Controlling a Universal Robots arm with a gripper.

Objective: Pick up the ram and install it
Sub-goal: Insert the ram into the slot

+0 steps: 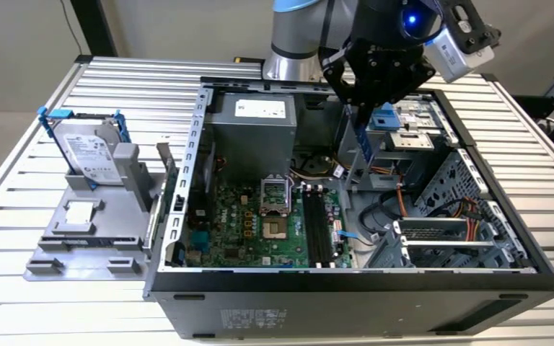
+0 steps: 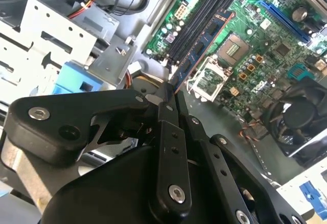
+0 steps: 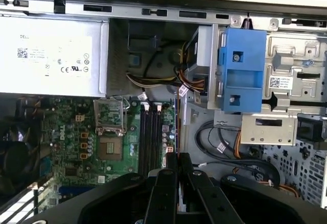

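The ram [image 1: 365, 144] is a thin blue circuit-board stick hanging on edge above the open computer case [image 1: 354, 277]. My gripper [image 1: 362, 108] is shut on its upper end. In the second wrist view the ram [image 2: 204, 45] runs out from the gripper [image 2: 171, 94] over the motherboard, close beside the long black slots [image 2: 196, 22] and roughly in line with them. In the first wrist view the ram [image 3: 177, 127] shows edge-on, rising from the gripper [image 3: 177, 157], just beside the slots [image 3: 149, 134]. In the exterior view the slots [image 1: 317, 227] lie below the stick.
A white-labelled hard drive [image 1: 89, 151] in a blue bracket stands on a grey stand at the exterior view's left. Inside the case are the power supply [image 1: 253, 130], CPU socket [image 1: 272, 209], a blue drive bracket [image 3: 242, 68], loose cables [image 3: 225, 142] and a metal drive cage [image 1: 441, 238].
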